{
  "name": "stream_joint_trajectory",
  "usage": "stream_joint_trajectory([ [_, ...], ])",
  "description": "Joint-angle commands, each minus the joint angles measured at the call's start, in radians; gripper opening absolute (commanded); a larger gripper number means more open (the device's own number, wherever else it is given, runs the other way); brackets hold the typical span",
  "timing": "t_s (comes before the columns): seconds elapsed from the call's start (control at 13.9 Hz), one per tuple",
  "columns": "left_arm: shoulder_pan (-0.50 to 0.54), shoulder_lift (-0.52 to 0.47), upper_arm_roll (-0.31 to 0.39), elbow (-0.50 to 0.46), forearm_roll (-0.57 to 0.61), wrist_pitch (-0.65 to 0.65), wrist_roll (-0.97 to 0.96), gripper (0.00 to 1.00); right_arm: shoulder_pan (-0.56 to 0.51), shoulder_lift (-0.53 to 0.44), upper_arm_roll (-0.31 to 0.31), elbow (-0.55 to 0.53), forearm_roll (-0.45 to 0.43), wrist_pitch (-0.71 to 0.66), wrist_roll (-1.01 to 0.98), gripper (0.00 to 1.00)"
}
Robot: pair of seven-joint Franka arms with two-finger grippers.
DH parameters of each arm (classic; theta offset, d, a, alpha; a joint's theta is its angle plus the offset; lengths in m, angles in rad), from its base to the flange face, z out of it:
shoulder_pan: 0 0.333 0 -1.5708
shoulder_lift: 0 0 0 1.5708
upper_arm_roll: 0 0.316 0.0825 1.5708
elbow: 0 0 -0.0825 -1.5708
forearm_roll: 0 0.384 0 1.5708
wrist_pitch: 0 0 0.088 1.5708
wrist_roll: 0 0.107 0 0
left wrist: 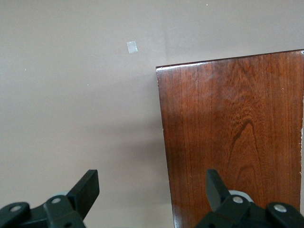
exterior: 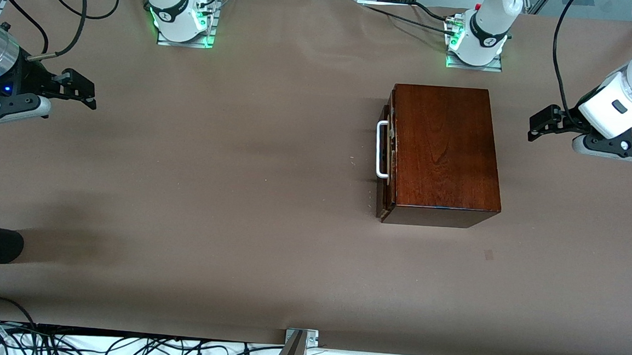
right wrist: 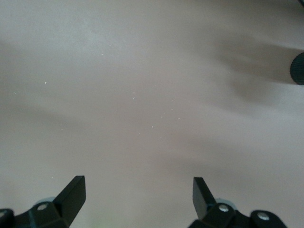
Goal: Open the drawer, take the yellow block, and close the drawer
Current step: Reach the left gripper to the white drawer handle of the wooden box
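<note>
Left gripper (left wrist: 152,187) jaws spread wide and empty, hanging over the table (exterior: 236,222) at the left arm's end, just beside the box (exterior: 445,152); in its wrist view one finger (left wrist: 214,189) overlaps the box top, the other shows against bare table. Right gripper (right wrist: 138,194) jaws likewise released, holding nothing, waiting over bare table at the right arm's end, well apart from the box. Drawer (exterior: 388,160) shut or very nearly so in the dark brown box, white handle (exterior: 382,148) facing the right arm's end; yellow block not visible in any view; a small pale mark (left wrist: 132,46) lies on the table near the box.
</note>
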Motion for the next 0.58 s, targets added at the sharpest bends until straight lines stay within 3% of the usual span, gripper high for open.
stream_joint_trajectory([
  [0.0,0.003,0.019,-0.001,0.038,-0.016,-0.026,0.006,1.00,-0.002,-0.002,-0.004,0.006,0.019,-0.001,-0.019,1.00],
  [0.5,-0.002,0.017,-0.018,0.041,-0.016,-0.040,-0.007,1.00,-0.003,-0.002,-0.004,0.006,0.020,-0.001,-0.019,1.00],
])
